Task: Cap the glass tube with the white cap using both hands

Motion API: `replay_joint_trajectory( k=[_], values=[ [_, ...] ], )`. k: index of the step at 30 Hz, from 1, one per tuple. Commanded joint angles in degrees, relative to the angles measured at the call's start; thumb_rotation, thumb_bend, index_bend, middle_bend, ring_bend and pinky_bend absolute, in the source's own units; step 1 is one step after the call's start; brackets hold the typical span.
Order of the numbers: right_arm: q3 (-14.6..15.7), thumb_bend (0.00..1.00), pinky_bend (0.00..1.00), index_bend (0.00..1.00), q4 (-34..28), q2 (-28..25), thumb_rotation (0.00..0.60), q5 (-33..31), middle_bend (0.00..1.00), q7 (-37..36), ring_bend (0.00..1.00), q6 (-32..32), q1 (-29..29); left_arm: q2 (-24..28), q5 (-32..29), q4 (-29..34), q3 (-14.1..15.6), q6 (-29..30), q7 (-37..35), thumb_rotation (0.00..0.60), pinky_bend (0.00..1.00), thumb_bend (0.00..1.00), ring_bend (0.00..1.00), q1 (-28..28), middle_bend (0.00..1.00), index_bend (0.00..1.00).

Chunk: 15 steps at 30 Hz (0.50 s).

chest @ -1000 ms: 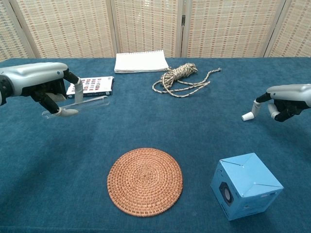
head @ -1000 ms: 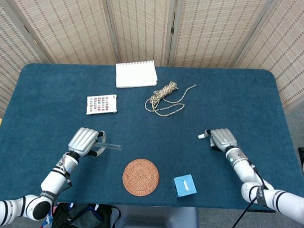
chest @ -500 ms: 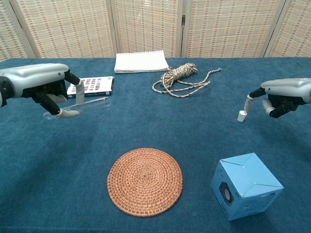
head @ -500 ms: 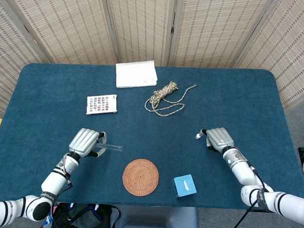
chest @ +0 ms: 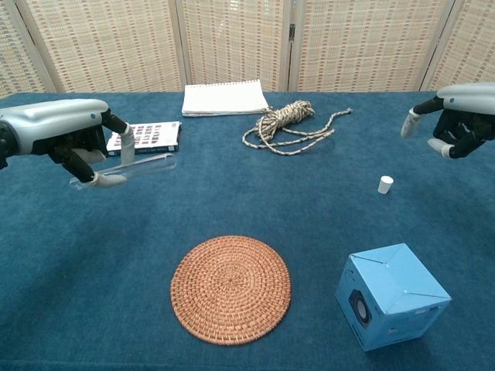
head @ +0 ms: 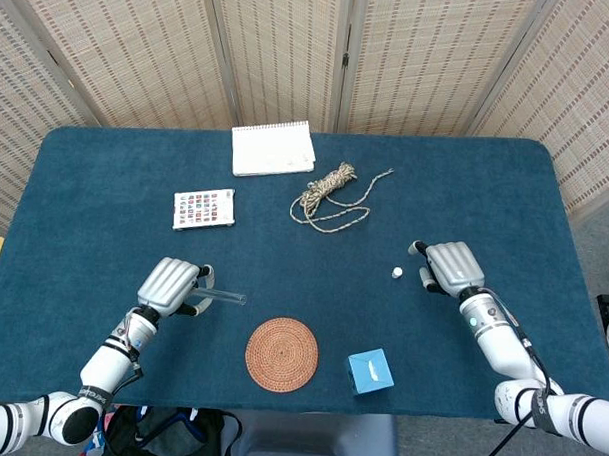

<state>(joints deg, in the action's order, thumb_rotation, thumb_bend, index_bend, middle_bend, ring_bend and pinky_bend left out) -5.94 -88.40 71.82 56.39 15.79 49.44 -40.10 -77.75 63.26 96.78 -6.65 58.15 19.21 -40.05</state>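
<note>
My left hand (head: 170, 283) (chest: 66, 135) holds the clear glass tube (head: 227, 297) (chest: 147, 165) roughly level above the cloth at the front left, its free end pointing toward the table's middle. The small white cap (head: 396, 273) (chest: 385, 184) stands alone on the blue cloth at the right. My right hand (head: 451, 265) (chest: 456, 116) hovers just right of the cap and above it, holding nothing, fingers loosely apart.
A round woven coaster (head: 281, 354) (chest: 230, 287) lies at the front centre, with a light blue box (head: 371, 370) (chest: 390, 295) to its right. Farther back are a coiled rope (head: 331, 194), a white notebook (head: 272, 148) and a patterned card (head: 204, 209).
My right hand let go of the white cap, which now stands on the cloth, and the hand rose and drew back to the right. The left hand with the tube barely moved.
</note>
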Motion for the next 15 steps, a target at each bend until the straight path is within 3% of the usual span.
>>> replay_joint_trajectory(
  k=[1, 4, 6, 10, 15],
  values=[
    [-0.45, 0.24, 0.31, 0.28, 0.33, 0.47, 0.600, 0.34, 0.23, -0.76, 0.23, -0.20, -0.11, -0.05, 0.11, 0.09, 0.08, 0.15, 0.15, 0.600, 1.00, 0.31, 0.99, 0.11, 0.99, 0.57],
    [-0.75, 0.20, 0.13, 0.28, 1.41, 1.41, 0.600, 0.90, 0.10, -1.10, 0.07, -0.39, -0.42, -0.03, 0.16, 0.34, 0.06, 0.34, 0.36, 0.600, 1.00, 0.31, 0.99, 0.20, 0.99, 0.57],
    [-0.82, 0.20, 0.08, 0.28, 2.76, 2.46, 0.600, 1.62, 0.07, -0.98, 0.02, -0.10, -0.60, 0.06, 0.19, 0.56, 0.09, 0.42, 0.59, 0.600, 1.00, 0.31, 0.99, 0.25, 0.99, 0.57],
    [-0.89, 0.20, 0.08, 0.36, 5.75, 5.16, 0.600, 2.23, 0.06, -0.75, 0.01, 0.37, -0.79, 0.03, -0.05, 0.77, 0.11, 0.35, 0.96, 0.600, 1.00, 0.31, 0.99, 0.27, 0.99, 0.57],
    [-0.76, 0.20, 0.07, 0.39, 9.68, 8.44, 0.600, 1.70, 0.06, -0.11, 0.00, -0.86, -1.44, -0.43, -0.38, 0.61, 0.34, -0.11, 1.35, 0.600, 1.00, 0.31, 0.99, 0.19, 0.99, 0.57]
  ],
)
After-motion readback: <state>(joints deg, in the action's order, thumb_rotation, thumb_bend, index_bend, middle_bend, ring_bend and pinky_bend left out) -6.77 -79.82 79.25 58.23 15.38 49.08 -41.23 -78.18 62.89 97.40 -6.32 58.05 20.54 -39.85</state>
